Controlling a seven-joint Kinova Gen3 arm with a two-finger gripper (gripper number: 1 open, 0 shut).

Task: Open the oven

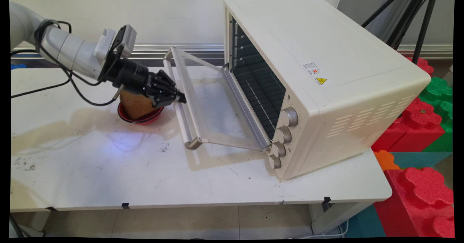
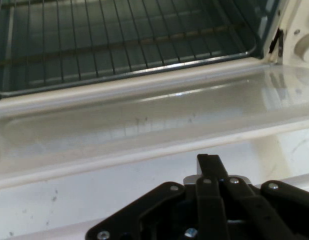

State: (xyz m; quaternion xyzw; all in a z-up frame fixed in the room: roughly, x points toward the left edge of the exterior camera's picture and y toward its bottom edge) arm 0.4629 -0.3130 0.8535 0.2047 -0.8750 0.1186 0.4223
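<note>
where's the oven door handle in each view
Main view: the oven door handle is the pale bar along the free edge of the lowered glass door, left of centre, just at the tip of the gripper.
Hand view: the handle is the pale band across the lower part, right above the gripper.
Shared landmark: the wire rack inside the oven, seen at the top of the hand view.

The arm is reaching in from the left; its gripper is pressing closed fingers beside the oven door handle.
</note>
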